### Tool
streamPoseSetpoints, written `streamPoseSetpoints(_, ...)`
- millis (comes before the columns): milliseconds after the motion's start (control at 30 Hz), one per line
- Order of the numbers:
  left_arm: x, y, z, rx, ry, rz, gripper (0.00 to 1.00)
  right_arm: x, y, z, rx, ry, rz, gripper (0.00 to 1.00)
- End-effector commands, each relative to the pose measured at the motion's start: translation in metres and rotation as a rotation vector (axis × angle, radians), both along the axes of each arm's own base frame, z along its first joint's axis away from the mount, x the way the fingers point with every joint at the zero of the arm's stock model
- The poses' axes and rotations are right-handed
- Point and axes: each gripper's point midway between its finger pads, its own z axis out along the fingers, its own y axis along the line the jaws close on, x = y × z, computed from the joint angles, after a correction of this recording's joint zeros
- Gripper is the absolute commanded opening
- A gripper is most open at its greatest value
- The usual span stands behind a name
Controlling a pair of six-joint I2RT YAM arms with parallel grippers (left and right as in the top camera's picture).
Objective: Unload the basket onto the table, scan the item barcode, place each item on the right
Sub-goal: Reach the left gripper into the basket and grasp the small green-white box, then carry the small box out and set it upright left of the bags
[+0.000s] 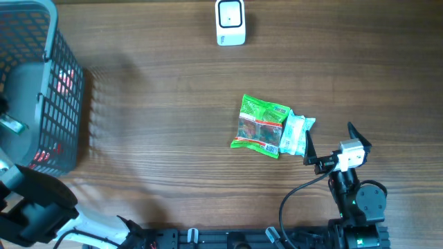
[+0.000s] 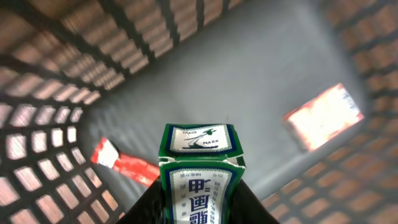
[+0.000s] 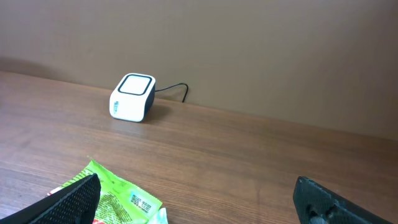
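Pinching the green-and-white carton (image 2: 199, 140), the left gripper (image 2: 199, 202) sits inside the basket (image 2: 50, 143) — right gripper (image 3: 196, 186) spread.

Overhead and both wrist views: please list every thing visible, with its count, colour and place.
basket: one, dark grey mesh, table's left edge
carton: one, green and white, inside basket
red packet: one, red, basket floor
orange-white packet: one, blurred, basket floor
scanner: one, white, table's far edge
green packet: one, green with red, table centre-right
pale packet: one, whitish, touching green packet's right side
table: one, brown wood
left end effector: one, black, closed on carton
right end effector: one, black, open, near pale packet
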Motion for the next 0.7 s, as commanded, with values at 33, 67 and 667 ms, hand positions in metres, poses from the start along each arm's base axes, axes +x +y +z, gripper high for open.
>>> streamPoseSetpoints(33, 0.017, -0.013, 0.107, 0.081, -0.292, 0.007, 0.16, 0.000, -0.002, 0.001, -0.005, -0.006, -0.013, 1.00)
streamPoseSetpoints(67, 0.019, -0.020, 0.126, 0.082, -0.351, 0.005, 0.17, 0.000, -0.002, 0.001, -0.005, -0.006, -0.012, 1.00)
streamPoseSetpoints(667, 0.041, -0.301, 0.173, -0.425, -0.498, -0.798, 0.24, 0.000, -0.002, 0.001, -0.005, -0.006, -0.012, 1.00)
